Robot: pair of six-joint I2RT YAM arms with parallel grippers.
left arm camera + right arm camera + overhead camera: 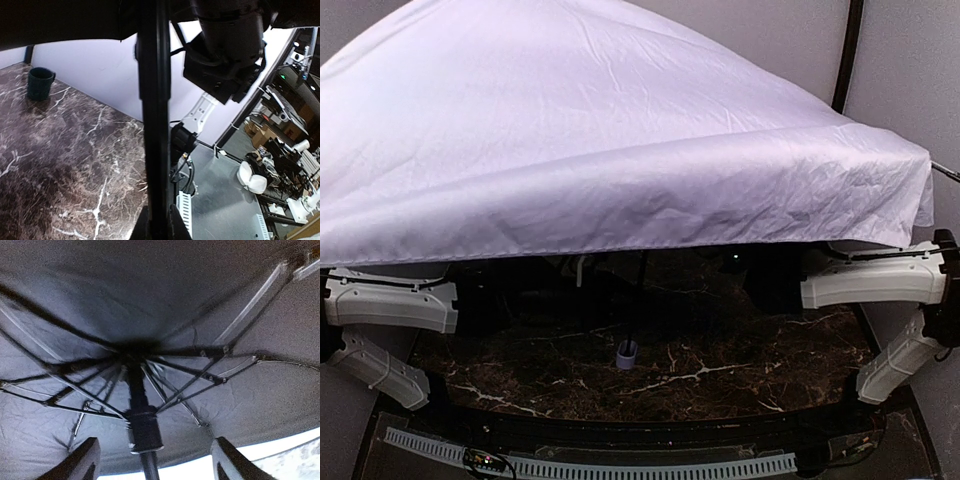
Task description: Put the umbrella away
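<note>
The umbrella (610,140) stands open, and its pale lavender-white canopy fills the upper half of the top view and hides both grippers there. Its thin black shaft (642,270) runs down to the lavender handle knob (627,354), just above the marble table (740,350). In the left wrist view my left gripper (159,217) is shut on the shaft (154,125). In the right wrist view my right gripper (155,465) is open, its fingers (80,462) wide on either side of the shaft, just below the black runner (145,432). Black lining and ribs (200,375) spread above.
A dark cup (40,83) stands on the marble table near the white wall. A white slotted cable tray (590,465) runs along the near edge. A black pole (848,50) rises at the back right. Both white forearms (390,300) reach under the canopy.
</note>
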